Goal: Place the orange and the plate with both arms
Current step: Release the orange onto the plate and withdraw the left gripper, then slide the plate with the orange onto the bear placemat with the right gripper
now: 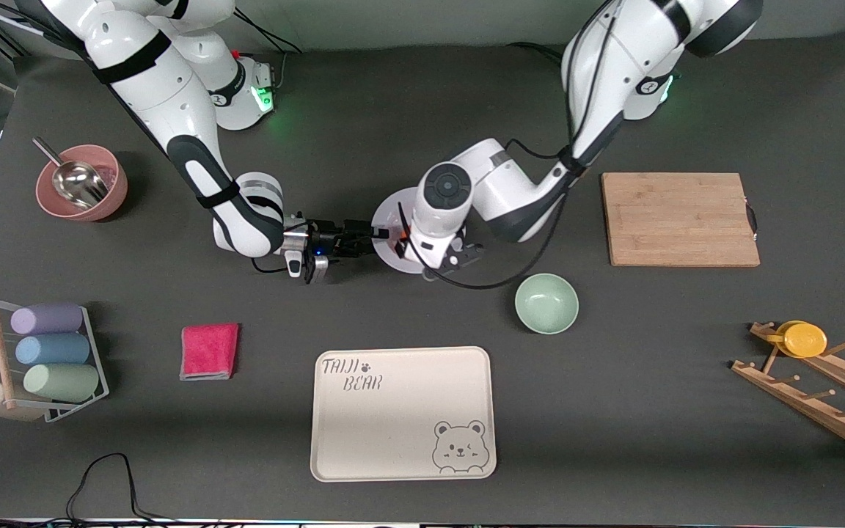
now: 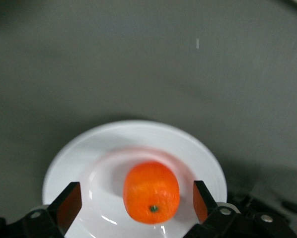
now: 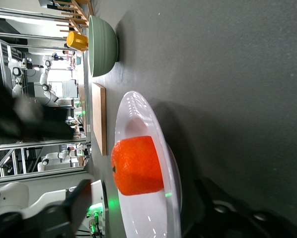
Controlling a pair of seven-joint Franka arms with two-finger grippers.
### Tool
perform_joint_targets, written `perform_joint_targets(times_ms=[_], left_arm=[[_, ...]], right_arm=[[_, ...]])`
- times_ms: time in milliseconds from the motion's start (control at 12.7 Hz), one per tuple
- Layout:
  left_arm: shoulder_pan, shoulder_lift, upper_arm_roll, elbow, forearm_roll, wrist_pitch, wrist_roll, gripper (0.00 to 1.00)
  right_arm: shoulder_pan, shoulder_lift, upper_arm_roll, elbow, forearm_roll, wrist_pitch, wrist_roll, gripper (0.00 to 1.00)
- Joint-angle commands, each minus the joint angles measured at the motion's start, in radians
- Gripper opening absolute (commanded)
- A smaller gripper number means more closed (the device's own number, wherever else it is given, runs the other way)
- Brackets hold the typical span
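The white plate (image 1: 390, 213) lies on the table mid-way between the arms, largely covered by the left arm's wrist. The orange (image 2: 151, 192) sits in the plate's centre (image 2: 113, 148). My left gripper (image 2: 136, 194) is over the plate, open, with a finger on each side of the orange and a gap to each; in the front view it is mostly hidden under its wrist (image 1: 459, 254). My right gripper (image 1: 364, 236) reaches the plate's edge from the right arm's end. It is open, with the rim (image 3: 174, 198) between its fingers, one above and one below. The orange (image 3: 137, 165) shows there too.
A mint-green bowl (image 1: 546, 303) stands nearer the front camera than the plate, and the cream bear tray (image 1: 403, 413) nearer still. A wooden board (image 1: 679, 218) and a rack with a yellow cup (image 1: 804, 339) are toward the left arm's end. A pink bowl (image 1: 81, 183), red cloth (image 1: 209, 351) and cup rack (image 1: 41, 359) are toward the right arm's end.
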Motion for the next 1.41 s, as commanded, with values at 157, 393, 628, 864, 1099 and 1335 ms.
perform_joint_targets(times_ms=[157, 393, 628, 864, 1099, 1335], left_arm=[[0.196, -0.201, 0.006, 0.005, 0.004, -0.226, 0.282, 1.0], [0.331, -0.306, 0.022, 0.0, 0.0, -0.37, 0.509, 1.0], [0.39, -0.426, 0.078, -0.013, -0.009, -0.525, 0.712, 1.0], [0.317, -0.532, 0.309, -0.081, -0.101, -0.581, 0.934, 1.0], [0.185, -0.664, 0.55, -0.196, -0.147, -0.578, 1.123, 1.0], [0.267, -0.726, 0.546, -0.225, -0.128, -0.572, 1.258, 1.0]], right_arm=[[0.002, 0.003, 0.002, -0.018, 0.023, 0.003, -0.04, 0.0], [0.0, -0.001, 0.002, -0.017, 0.023, 0.003, -0.029, 0.0], [0.002, -0.06, 0.002, 0.0, 0.011, 0.003, 0.142, 0.0], [0.003, -0.084, 0.002, 0.058, 0.002, 0.002, 0.24, 0.0], [-0.003, -0.084, -0.006, 0.193, -0.083, 0.002, 0.345, 0.0], [-0.012, -0.051, -0.015, 0.394, -0.153, -0.003, 0.528, 0.0]])
